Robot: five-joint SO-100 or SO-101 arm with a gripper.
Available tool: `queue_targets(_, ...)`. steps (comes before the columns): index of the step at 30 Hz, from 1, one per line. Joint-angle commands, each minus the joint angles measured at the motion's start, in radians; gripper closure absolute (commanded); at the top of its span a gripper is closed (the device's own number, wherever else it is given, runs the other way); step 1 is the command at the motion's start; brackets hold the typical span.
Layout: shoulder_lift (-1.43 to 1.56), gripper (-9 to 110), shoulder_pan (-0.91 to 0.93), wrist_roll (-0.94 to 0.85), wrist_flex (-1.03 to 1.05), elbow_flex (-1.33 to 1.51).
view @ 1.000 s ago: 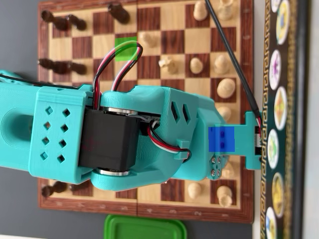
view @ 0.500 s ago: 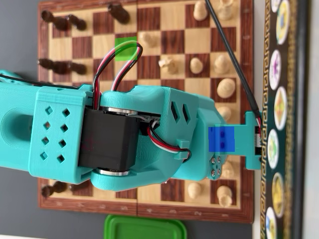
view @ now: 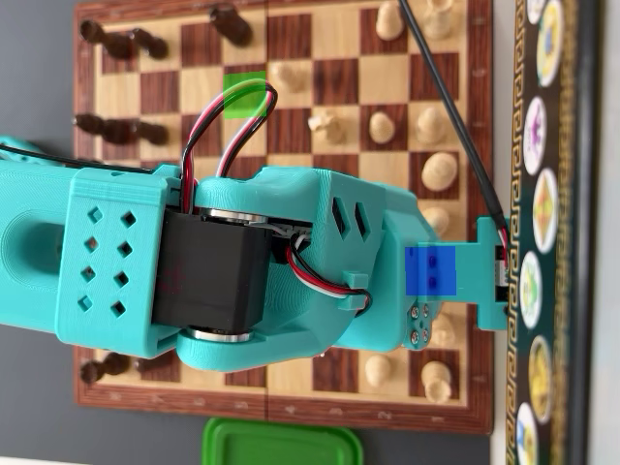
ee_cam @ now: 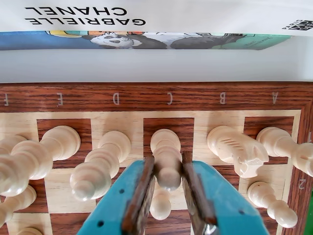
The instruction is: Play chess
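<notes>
In the wrist view my gripper (ee_cam: 167,165) has its teal jaws and brown pads (ee_cam: 145,188) pressed on both sides of a white piece (ee_cam: 167,155) standing on the dark C square of the back row. A white pawn (ee_cam: 161,204) stands just behind it, between the jaws. The chessboard (ee_cam: 161,97) runs across the view. In the overhead view the teal arm (view: 242,271) covers the middle of the chessboard (view: 281,412) and hides the gripper. One square is marked green (view: 244,94).
White pieces crowd both sides: a knight (ee_cam: 237,149) to the right, tall pieces (ee_cam: 100,164) to the left. Dark pieces (view: 121,44) line the overhead view's left side. A book (ee_cam: 146,22) lies past the board edge. A green lid (view: 281,444) sits below the board.
</notes>
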Motion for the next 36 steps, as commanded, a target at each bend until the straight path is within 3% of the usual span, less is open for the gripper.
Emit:
queue_targets(1,0.066,94,0.020,-0.005,-0.006,-0.043)
queue_targets(14,0.138,94,0.034,-0.005,-0.002,-0.011)
queue_targets(36,0.491,94,0.028,0.009,-0.012,0.287)
